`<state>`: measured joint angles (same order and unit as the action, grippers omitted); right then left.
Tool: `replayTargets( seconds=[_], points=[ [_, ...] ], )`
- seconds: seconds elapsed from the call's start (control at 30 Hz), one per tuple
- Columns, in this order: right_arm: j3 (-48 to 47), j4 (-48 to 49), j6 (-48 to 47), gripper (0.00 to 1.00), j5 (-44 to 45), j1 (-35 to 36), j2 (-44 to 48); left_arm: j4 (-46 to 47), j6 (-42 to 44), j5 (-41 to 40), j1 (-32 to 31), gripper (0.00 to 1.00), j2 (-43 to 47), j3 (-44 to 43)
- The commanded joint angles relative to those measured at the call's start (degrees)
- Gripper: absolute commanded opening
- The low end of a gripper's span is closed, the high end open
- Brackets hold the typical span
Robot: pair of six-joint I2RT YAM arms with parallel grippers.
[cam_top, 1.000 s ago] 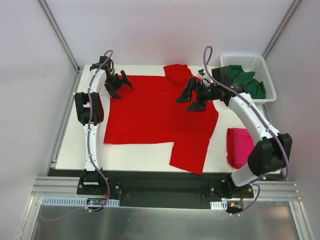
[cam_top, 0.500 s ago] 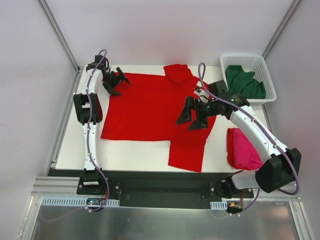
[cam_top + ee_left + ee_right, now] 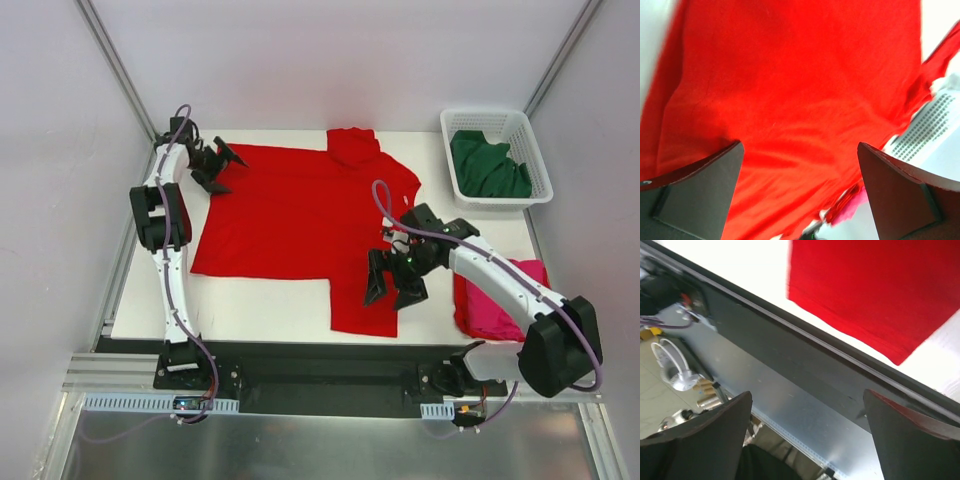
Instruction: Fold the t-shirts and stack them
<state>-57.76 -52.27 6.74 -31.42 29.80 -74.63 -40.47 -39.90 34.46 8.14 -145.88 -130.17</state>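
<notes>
The red t-shirt [image 3: 300, 215] lies spread flat across the white table [image 3: 250, 315]; it fills the left wrist view [image 3: 800, 85]. My left gripper [image 3: 225, 168] [image 3: 800, 170] hangs open over the shirt's far left corner, with nothing between its fingers. Over the near right sleeve, at the table's front edge, my right gripper [image 3: 392, 295] [image 3: 807, 410] is open and empty. That sleeve's hem [image 3: 875, 285] shows in the right wrist view. A folded magenta t-shirt [image 3: 500, 300] lies at the near right, partly under the right arm. The dark green t-shirt [image 3: 488, 165] sits crumpled in the basket.
A white lattice basket [image 3: 497, 115] stands at the table's far right corner. The black rail [image 3: 805, 370] and metal frame run just beyond the front edge. Frame posts rise at the far corners.
My right gripper swung from the shirt's far right side down to its near right sleeve. The left gripper drew back toward the far left corner. The red shirt now lies a little further left.
</notes>
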Motion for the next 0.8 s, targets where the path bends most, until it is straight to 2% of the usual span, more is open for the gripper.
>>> replayTargets(
  seconds=[0.0,0.13,0.3,0.6,0.77],
  points=[
    [4.84,5.59,-1.47,0.96,0.66,1.4,-1.21,3.54,-0.53,1.66,-0.23,0.99,13.76,15.15],
    [4.23,11.21,-2.61,0.96,0.04,3.5,-7.53,8.38,-1.32,6.93,-1.98,0.99,23.61,25.3],
    [0.72,14.12,-4.37,0.96,-1.27,6.32,-16.24,9.27,-0.62,11.32,-2.87,0.99,34.42,35.31],
    [-4.91,16.59,-4.28,0.96,-3.29,10.1,-27.92,9.35,0.44,13.44,-2.78,0.99,53.67,50.52],
    [-5.53,16.24,-3.84,0.96,-4.35,13.17,-30.92,8.74,2.45,10.72,-2.78,0.99,62.73,58.44]
  ],
)
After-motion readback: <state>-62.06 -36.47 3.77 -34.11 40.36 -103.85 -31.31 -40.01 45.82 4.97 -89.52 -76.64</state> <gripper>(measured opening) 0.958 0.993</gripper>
